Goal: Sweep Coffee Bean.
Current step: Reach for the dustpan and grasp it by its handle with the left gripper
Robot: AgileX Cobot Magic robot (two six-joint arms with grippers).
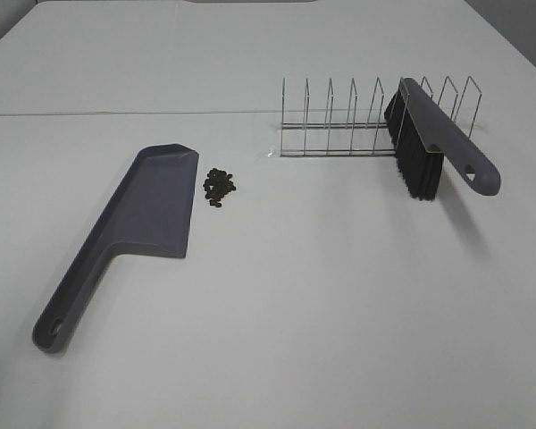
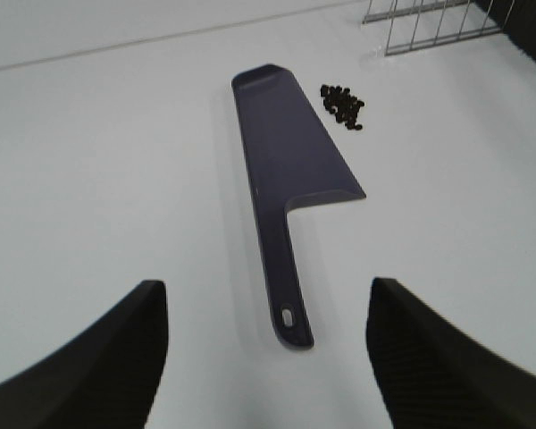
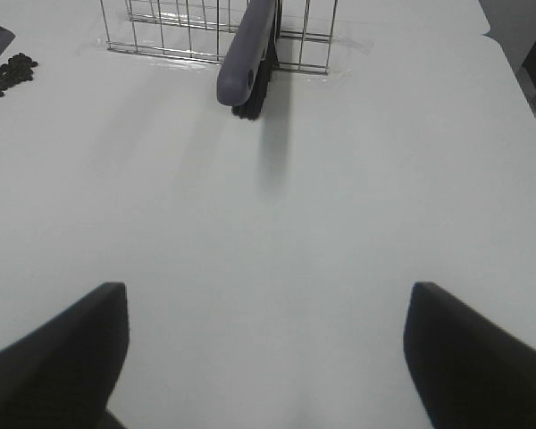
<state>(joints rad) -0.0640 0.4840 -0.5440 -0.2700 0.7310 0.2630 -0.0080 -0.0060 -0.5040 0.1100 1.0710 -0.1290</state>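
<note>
**Loose beans, best moved by brush**

The beans (image 1: 219,187) lay in a small heap on the table (image 1: 339,295), just beside the long open edge of the dustpan (image 1: 147,214); whether any touched it could not be told. Tiny, hard and light, they would likely roll and scatter if pinched, so bristles would suit them better. The brush (image 1: 435,134) stood in the wire rack (image 1: 339,125), its stiff handle jutting free, the fair place to grasp. The left hand (image 2: 264,299) and right hand (image 3: 268,290) both hung open and empty.
</note>
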